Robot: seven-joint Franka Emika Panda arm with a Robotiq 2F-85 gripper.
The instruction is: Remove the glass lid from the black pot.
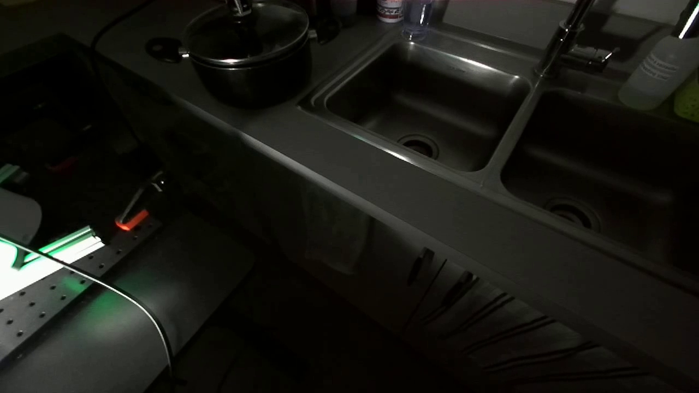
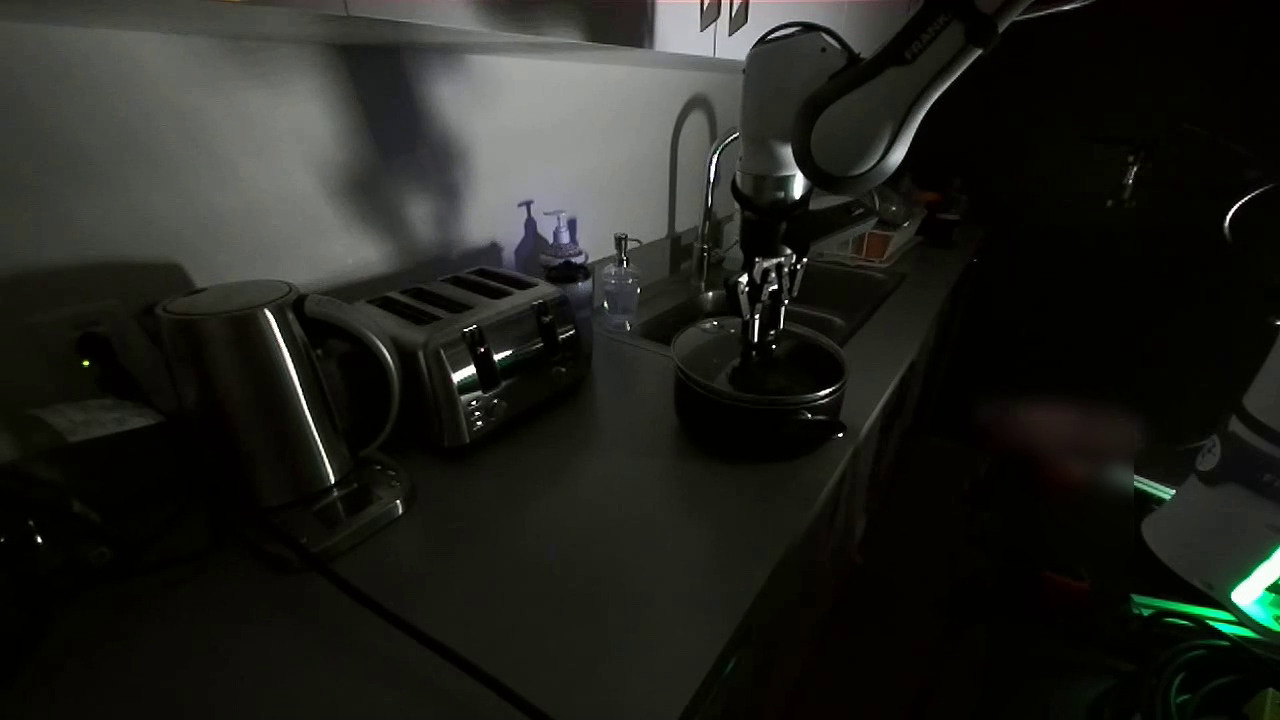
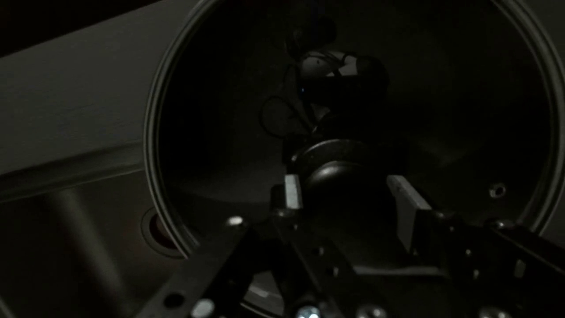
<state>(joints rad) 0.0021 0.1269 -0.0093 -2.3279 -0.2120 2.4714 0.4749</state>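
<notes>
The black pot (image 1: pixel 256 84) stands on the counter beside the sink; it also shows in an exterior view (image 2: pixel 735 425). The clear glass lid (image 1: pixel 281 27) with its metal rim lies on top of the pot, also visible in an exterior view (image 2: pixel 705 360). In the wrist view the glass lid (image 3: pixel 220 132) fills most of the picture. Its dark knob (image 3: pixel 337 170) shows between and just beyond my fingertips. My gripper (image 3: pixel 348 194) is open, with a gap between the finger pads and the knob. My gripper (image 2: pixel 763 340) points down over the lid's middle in both exterior views (image 1: pixel 238 7).
Two steel sink basins (image 1: pixel 461 172) with a faucet (image 1: pixel 560 43) are beside the pot. A toaster (image 2: pixel 510 350), a kettle (image 2: pixel 265 390) and a soap dispenser (image 2: pixel 620 290) stand along the wall. The counter's front edge (image 1: pixel 246 136) runs close to the pot. The scene is dark.
</notes>
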